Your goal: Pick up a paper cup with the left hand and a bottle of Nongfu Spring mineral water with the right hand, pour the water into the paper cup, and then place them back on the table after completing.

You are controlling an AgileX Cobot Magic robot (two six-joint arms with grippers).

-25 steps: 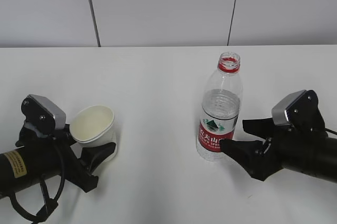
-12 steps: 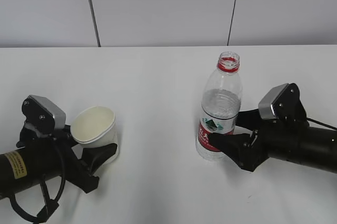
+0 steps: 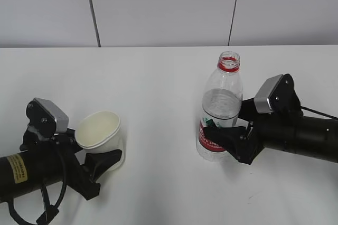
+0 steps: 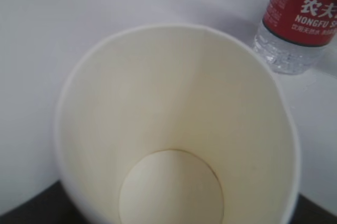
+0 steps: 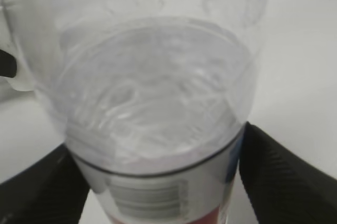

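Right hand [image 3: 232,143] has slid in since a second ago, so the bottle [image 3: 220,111] now sits between its spread jaws, flanked but seemingly not yet squeezed, ready for a low grip at the label. Bottle stands upright, long axis vertical, uncapped mouth up. Left hand [image 3: 97,153] has shifted slightly right, jaws clamped on the cup [image 3: 100,134], its mouth tilted up and back toward that hand.

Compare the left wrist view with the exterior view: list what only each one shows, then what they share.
Only the left wrist view: the paper cup's dry, empty bottom, seen from above.

Only the exterior view: the bottle's open red-ringed neck and water level, both arms, with the left hand around the cup and the right hand straddling the bottle's label, and the grey wall.

Both: cup, bottle's red label, white table.
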